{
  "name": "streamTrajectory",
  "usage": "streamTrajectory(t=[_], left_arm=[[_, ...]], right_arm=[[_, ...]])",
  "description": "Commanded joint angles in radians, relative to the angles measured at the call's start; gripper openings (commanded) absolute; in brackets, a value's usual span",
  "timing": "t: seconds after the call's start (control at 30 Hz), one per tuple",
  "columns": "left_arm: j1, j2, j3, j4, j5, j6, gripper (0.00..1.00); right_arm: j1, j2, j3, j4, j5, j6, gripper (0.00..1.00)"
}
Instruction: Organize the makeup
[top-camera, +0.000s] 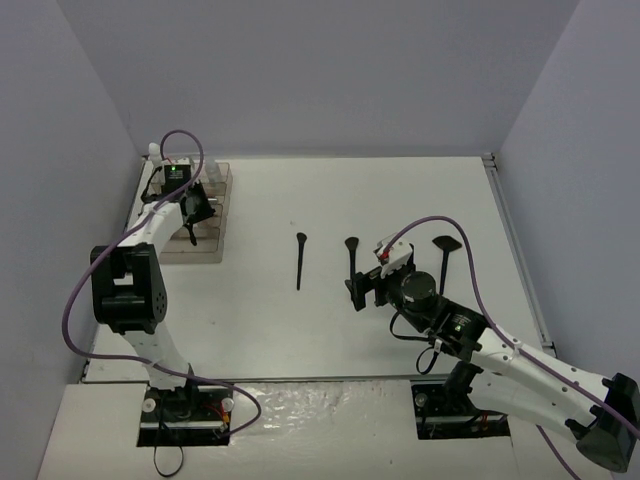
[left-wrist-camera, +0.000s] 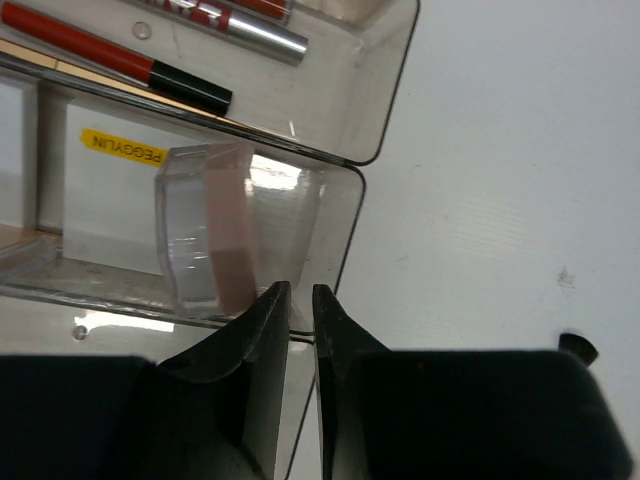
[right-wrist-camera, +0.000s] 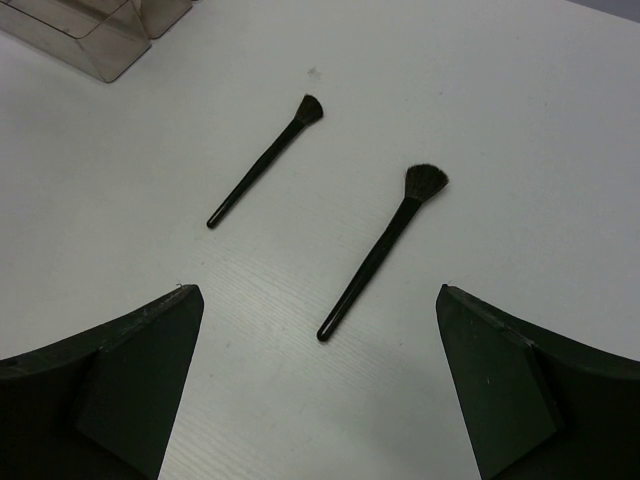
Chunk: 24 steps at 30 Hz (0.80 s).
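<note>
Three black brushes lie on the white table: one at the centre (top-camera: 300, 260), one beside it (top-camera: 352, 255) and one further right (top-camera: 444, 255). My right gripper (top-camera: 372, 290) is open and empty, high above the table near the middle brush (right-wrist-camera: 385, 250); the centre brush (right-wrist-camera: 265, 175) lies to its left. My left gripper (left-wrist-camera: 300, 300) hangs over the middle of the organizer's right side, its jaws almost together with nothing visible between them. In the tray I see red lip tubes (left-wrist-camera: 110, 60), a tan compact in a clear case (left-wrist-camera: 215, 235) standing on edge, and a white pad pack with a yellow label (left-wrist-camera: 110, 200).
The smoky clear tiered organizer (top-camera: 215, 215) stands at the far left of the table, and its corner shows in the right wrist view (right-wrist-camera: 90, 35). A small dark object (left-wrist-camera: 575, 347) pokes out beside my left gripper body. Grey walls enclose the table on three sides.
</note>
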<state>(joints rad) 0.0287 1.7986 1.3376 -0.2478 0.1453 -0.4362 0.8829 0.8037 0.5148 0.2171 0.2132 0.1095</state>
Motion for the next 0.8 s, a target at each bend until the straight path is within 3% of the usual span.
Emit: streamTrajectory(t=[0.0,0.5,0.77], left_arm=[[0.037,-0.024,0.06,-0.003,-0.066,0.019,0.12],[0.118,-0.001,0.063,0.002,-0.083,0.022,0.14],[0.082,-0.138,-0.003,0.11,0.039,-0.013,0.26]], right_arm=[[-0.005,0.009,0.03,0.045,0.028,0.013,1.0],[-0.005,0.003,0.022,0.041,0.024,0.019,1.0],[-0.007,0.008,0.028,0.042,0.021,0.019,1.0]])
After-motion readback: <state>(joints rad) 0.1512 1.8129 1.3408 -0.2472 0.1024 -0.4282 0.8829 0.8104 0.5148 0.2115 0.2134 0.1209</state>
